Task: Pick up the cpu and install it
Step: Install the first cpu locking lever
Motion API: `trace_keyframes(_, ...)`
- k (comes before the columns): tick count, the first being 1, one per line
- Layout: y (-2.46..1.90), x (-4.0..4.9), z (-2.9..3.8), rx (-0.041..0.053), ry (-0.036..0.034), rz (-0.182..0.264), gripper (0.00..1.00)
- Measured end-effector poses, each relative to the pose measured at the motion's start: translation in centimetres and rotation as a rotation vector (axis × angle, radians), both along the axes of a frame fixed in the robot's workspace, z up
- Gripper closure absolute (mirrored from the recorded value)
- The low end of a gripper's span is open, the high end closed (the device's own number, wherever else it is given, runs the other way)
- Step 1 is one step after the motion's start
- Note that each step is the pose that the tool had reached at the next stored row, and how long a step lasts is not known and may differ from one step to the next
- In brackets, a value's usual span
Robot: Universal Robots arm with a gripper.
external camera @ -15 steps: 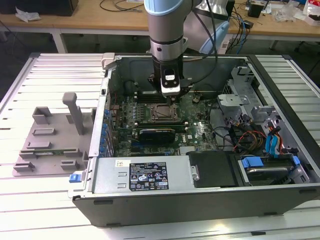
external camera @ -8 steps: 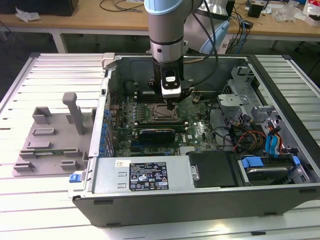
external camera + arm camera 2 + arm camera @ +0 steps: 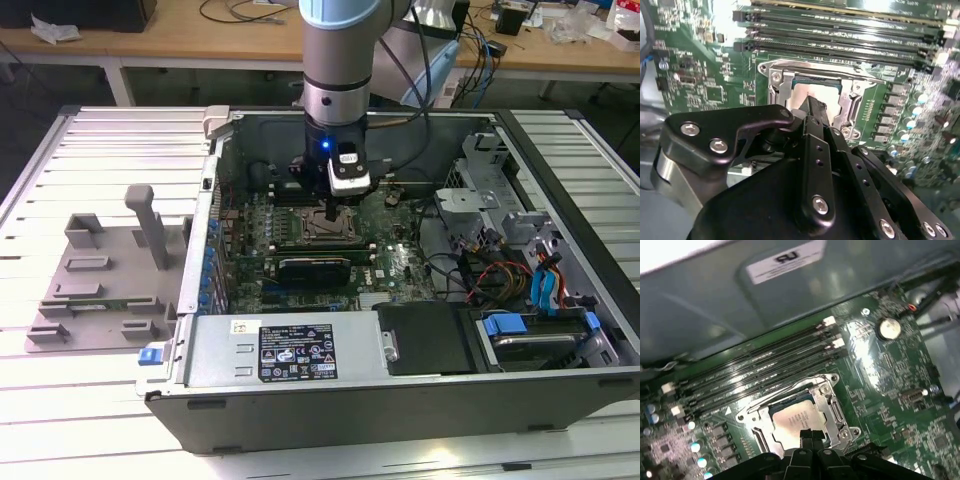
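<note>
The cpu (image 3: 796, 419) sits in the motherboard's socket frame (image 3: 832, 405) — the pincer (image 3: 811, 436) is right above it, fingertips pressed together, gripping nothing.

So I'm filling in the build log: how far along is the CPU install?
Done, as it looks: the cpu already lies inside the socket frame on the motherboard, seen in both wrist views. In hand: the gripper sits directly over the chip with its fingertips together at the chip's top; actual contact can't be judged. Left: the socket's metal frame is open around the chip, not closed over it.
</note>
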State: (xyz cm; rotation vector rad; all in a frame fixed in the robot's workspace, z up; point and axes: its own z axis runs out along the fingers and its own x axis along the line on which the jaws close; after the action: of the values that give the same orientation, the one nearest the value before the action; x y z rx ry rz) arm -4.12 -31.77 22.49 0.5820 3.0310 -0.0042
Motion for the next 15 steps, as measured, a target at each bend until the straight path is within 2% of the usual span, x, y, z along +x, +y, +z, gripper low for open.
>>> trace_keyframes(3,0.0,0.0,-0.02,-0.0001,0.0013,0.062,0.89)
trace_keyframes(6,0.0,0.0,-0.06,-0.0003,0.0033,0.167,0.89)
trace_keyframes(10,0.0,0.0,-0.08,-0.0008,0.004,0.251,0.89)
trace_keyframes(11,0.0,0.0,-0.08,-0.0018,0.0041,0.285,0.89)
trace_keyframes(12,-0.01,0.0,-0.03,-0.0091,0.0053,0.325,0.89)
trace_keyframes(13,0.0,0.01,0.21,-0.01,0.0054,0.325,0.89)
trace_keyframes(14,0.0,0.0,0.72,-0.01,0.0053,0.325,0.89)
trace_keyframes(15,0.0,0.0,0.86,-0.01,0.0053,0.325,0.89)
